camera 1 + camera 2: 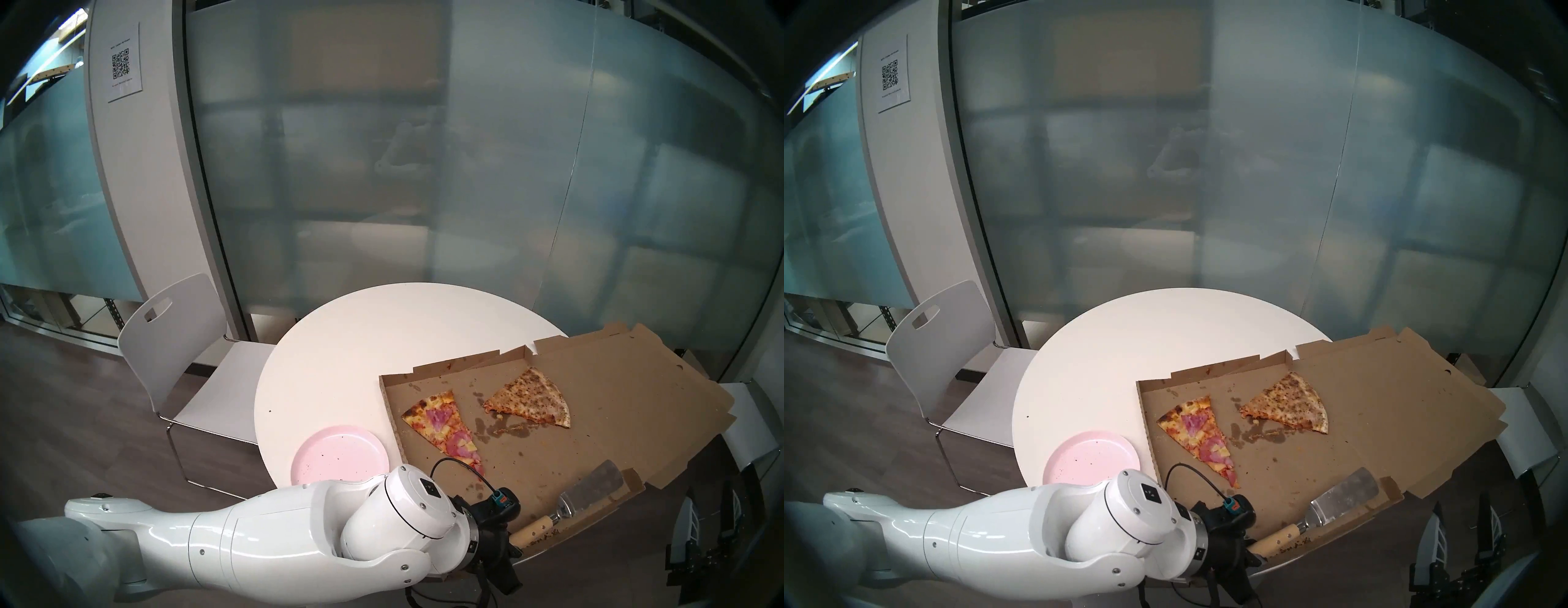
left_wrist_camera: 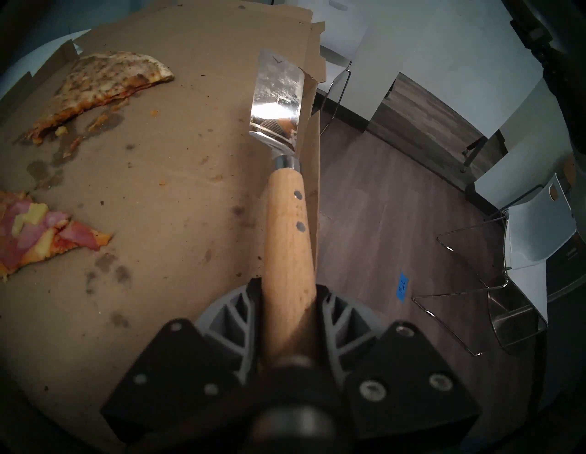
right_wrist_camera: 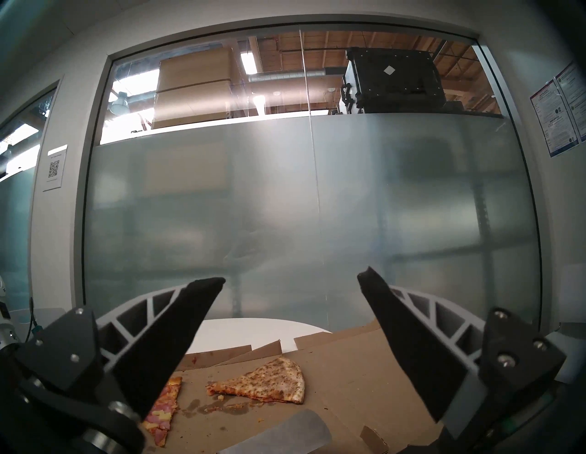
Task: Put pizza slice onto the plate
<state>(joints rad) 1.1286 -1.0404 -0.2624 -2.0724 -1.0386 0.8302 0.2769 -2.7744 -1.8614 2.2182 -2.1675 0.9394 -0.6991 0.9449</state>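
We're in a small room: frosted glass wall [image 1: 424, 170] ahead, a white pillar with a QR code sign [image 1: 124, 63] to its left, wood-look floor [image 1: 63, 403]. White chair [image 1: 178, 339] pushed up to the round white table [image 1: 360, 339]; more white chairs [image 2: 532, 241] show in our left wrist view.

On the table's right half sits an open cardboard pizza box [image 1: 594, 416], lid folded flat and hanging past the table edge, base grease-stained and crumbed. In the box: the pizza slice [image 1: 445, 424] with ham and pineapple near the left wall, tip pointing toward us; a wider speckled slice [image 1: 530, 399] well apart to its right.

The plate [image 1: 339, 454], pink with a few dark crumbs, sits on the table just left of the box, near the table's front edge, partly hidden by our left arm.

Left gripper [image 2: 288, 317] is clamped on the wooden handle of a metal spatula [image 2: 276, 92]; the blade lies along the box's near-right wall, clear of both slices.

Right gripper [image 3: 291, 282] has fingers spread wide, holding nothing, facing the glass.
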